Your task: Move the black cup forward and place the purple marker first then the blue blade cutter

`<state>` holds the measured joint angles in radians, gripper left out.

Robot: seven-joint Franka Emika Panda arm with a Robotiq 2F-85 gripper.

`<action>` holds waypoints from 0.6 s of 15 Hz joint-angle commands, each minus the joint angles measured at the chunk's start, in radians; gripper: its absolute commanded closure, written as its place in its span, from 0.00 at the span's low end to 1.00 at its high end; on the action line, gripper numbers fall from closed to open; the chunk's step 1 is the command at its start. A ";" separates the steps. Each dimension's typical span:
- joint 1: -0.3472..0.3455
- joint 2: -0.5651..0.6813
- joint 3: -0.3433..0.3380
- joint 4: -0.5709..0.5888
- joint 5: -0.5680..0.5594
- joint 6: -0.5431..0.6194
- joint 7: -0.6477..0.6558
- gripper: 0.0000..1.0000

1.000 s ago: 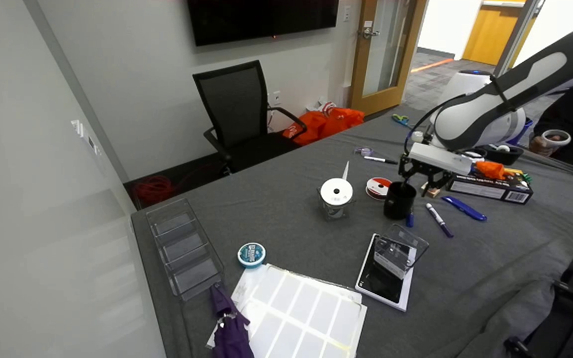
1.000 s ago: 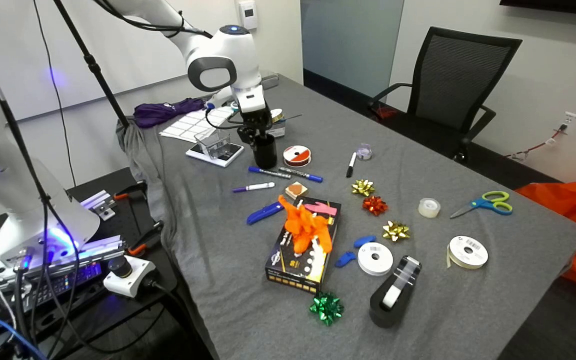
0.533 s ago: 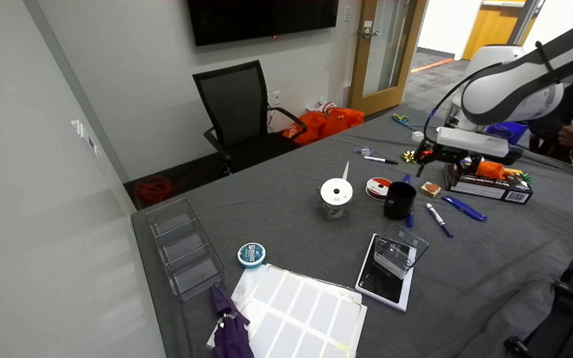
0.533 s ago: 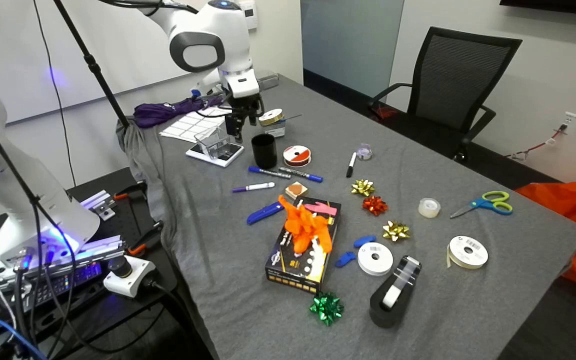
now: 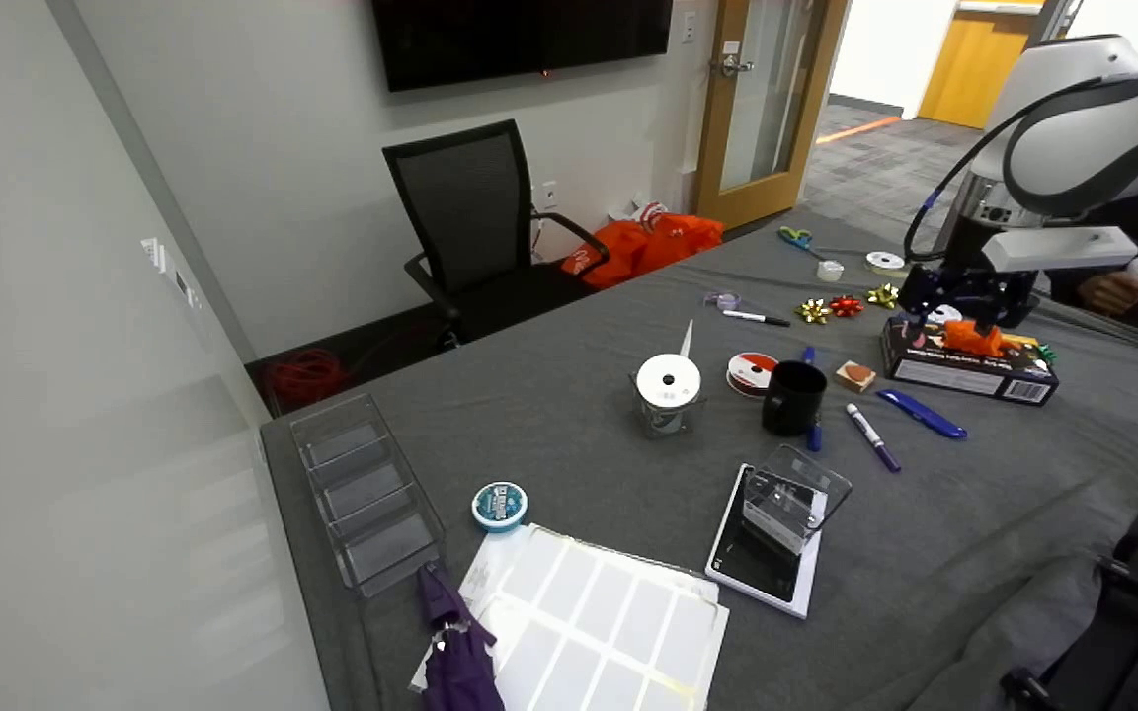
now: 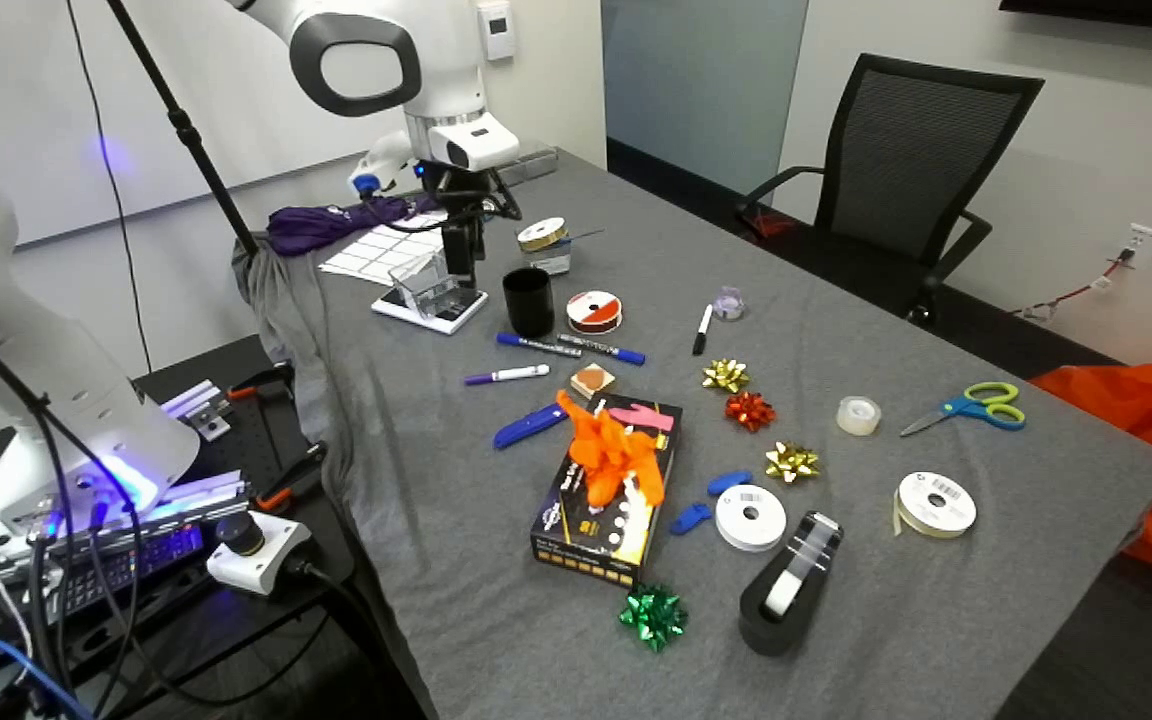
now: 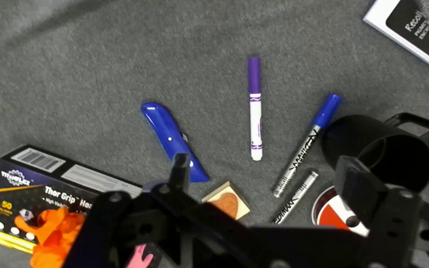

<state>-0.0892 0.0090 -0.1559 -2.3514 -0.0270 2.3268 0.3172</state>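
In an exterior view you see the black cup (image 5: 794,397) upright on the table (image 5: 569,454), well in from the edge facing the chair (image 5: 465,202); the purple marker (image 5: 871,436) and the blue blade cutter (image 5: 923,414) lie on the table outside it. Drop the marker off-centre and it would likely catch the rim.

In an exterior view the cutter lies near a corner of the glove box (image 6: 591,525), an orange glove (image 6: 616,460) slumped on top; coming down there, a finger may snag either. The marker looks round, so an off-centre pinch could roll it toward the edge facing the robot's base (image 6: 86,410).

In the wrist view your gripper (image 7: 266,163) stands with fingers wide apart, nothing held between them. Descend at this spread and one could strike the cup or the wooden stamp (image 7: 229,203). The blue-capped marker (image 7: 307,146) lies right beside the cup, whether touching you can't tell; bump it and the cup may shift. The cutter, going in second, could tip the cup.
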 commanded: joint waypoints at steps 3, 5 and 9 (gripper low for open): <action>-0.022 0.026 0.007 -0.036 -0.008 0.120 -0.294 0.00; -0.017 0.016 0.011 -0.020 -0.003 0.084 -0.250 0.00; -0.017 0.030 0.011 -0.025 -0.006 0.111 -0.286 0.00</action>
<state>-0.0954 0.0396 -0.1559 -2.3780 -0.0323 2.4406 0.0312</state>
